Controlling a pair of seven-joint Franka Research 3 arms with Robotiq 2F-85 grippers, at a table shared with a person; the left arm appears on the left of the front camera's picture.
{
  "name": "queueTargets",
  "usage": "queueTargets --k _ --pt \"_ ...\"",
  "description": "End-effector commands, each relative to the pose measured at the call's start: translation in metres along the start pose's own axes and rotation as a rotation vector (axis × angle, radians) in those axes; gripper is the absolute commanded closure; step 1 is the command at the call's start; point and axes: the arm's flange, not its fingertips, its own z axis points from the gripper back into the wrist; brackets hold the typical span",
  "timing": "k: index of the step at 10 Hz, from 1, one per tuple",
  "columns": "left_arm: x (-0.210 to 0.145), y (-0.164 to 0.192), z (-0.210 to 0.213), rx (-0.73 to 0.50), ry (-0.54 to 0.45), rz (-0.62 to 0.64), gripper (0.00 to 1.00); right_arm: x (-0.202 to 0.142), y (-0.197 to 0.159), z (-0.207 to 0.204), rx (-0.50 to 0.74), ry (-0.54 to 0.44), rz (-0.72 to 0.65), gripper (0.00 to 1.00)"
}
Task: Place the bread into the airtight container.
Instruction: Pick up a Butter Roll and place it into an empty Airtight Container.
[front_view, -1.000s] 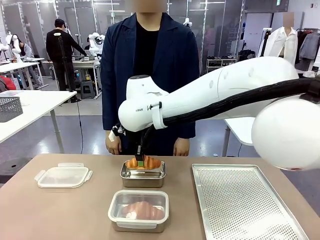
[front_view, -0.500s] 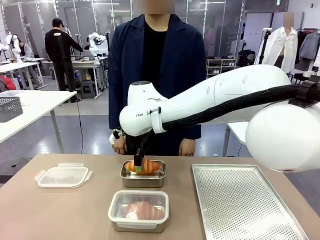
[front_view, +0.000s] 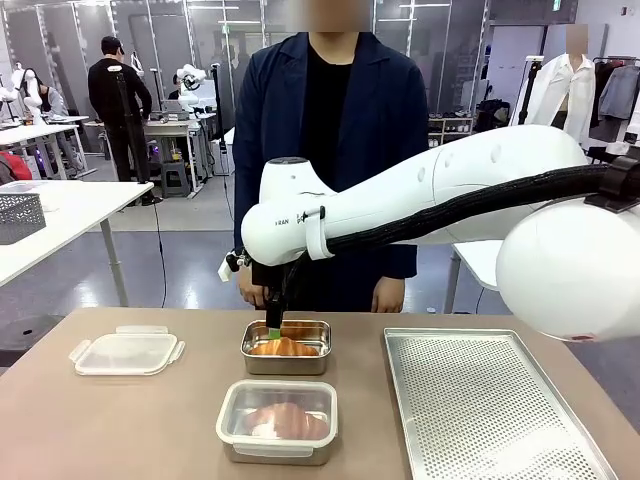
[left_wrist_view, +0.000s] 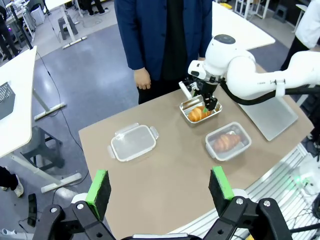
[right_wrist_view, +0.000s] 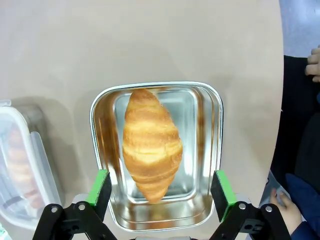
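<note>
The croissant (right_wrist_view: 151, 144) lies loose inside the open metal container (right_wrist_view: 102, 170) at the middle of the table (front_view: 130, 420), toward the far side. The right gripper (right_wrist_view: 159, 196) hangs just above it, jaws spread wide and empty. A lidded container (front_view: 277, 421) holding another croissant sits nearer, a loose lid (front_view: 127, 352) to the left, a perforated tray (front_view: 490, 410) to the right; the left gripper (left_wrist_view: 160, 187) is wide open and empty too.
</note>
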Motion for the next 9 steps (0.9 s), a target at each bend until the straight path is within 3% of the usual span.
queueTargets --k 1,9 --pt "0.0008 -0.0005 0.0001 -0.003 0.001 -0.003 0.0 0.0017 0.0012 -0.0025 -0.008 0.018 -0.001 0.0" --pt "0.0008 -0.0005 0.0001 -0.003 0.001 -0.003 0.0 0.0017 0.0012 -0.0025 -0.008 0.018 -0.001 0.0"
